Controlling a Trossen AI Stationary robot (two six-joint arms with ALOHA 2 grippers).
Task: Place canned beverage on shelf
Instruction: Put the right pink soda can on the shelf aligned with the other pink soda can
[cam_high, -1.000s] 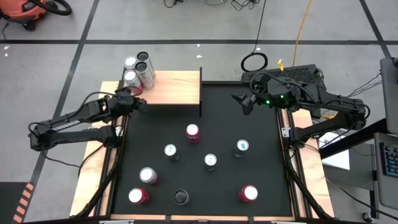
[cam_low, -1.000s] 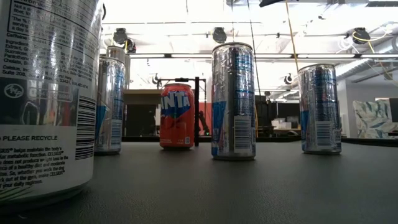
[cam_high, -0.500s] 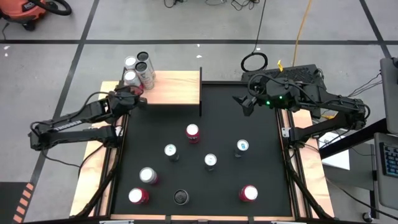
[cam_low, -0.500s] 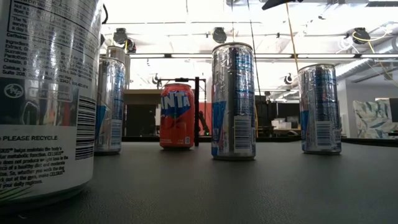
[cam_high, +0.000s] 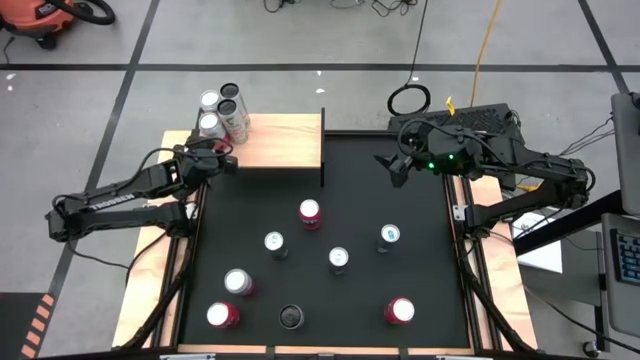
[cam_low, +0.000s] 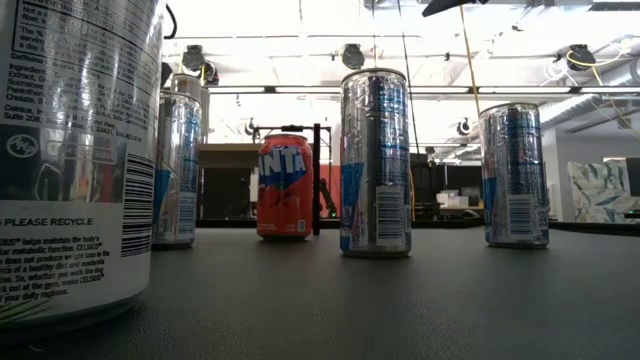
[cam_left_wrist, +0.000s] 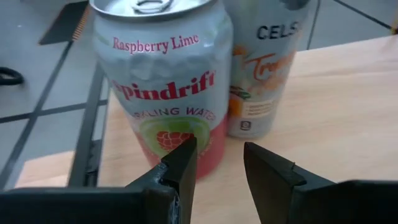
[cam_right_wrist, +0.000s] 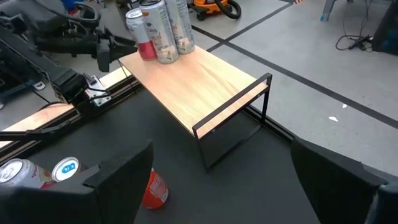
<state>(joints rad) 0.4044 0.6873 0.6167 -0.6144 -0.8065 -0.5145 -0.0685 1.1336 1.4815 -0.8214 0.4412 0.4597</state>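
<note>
On the shelf (cam_high: 280, 141), a raspberry-lime can (cam_left_wrist: 166, 87) stood upright among three others, set down. Just short of it, the left pincer (cam_left_wrist: 217, 163) stood apart and empty; the release looked finished. Next: withdraw without nudging. The right pincer (cam_right_wrist: 217, 180) waited, spread wide.

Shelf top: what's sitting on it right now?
On the shelf, four cans cluster at one end: a Spindrift can nearest the left gripper, a Celsius can beside it, two more behind, labels hidden.

Overhead and right wrist cameras share the shelf (cam_high: 283, 142); low camera sits among cans.
</note>
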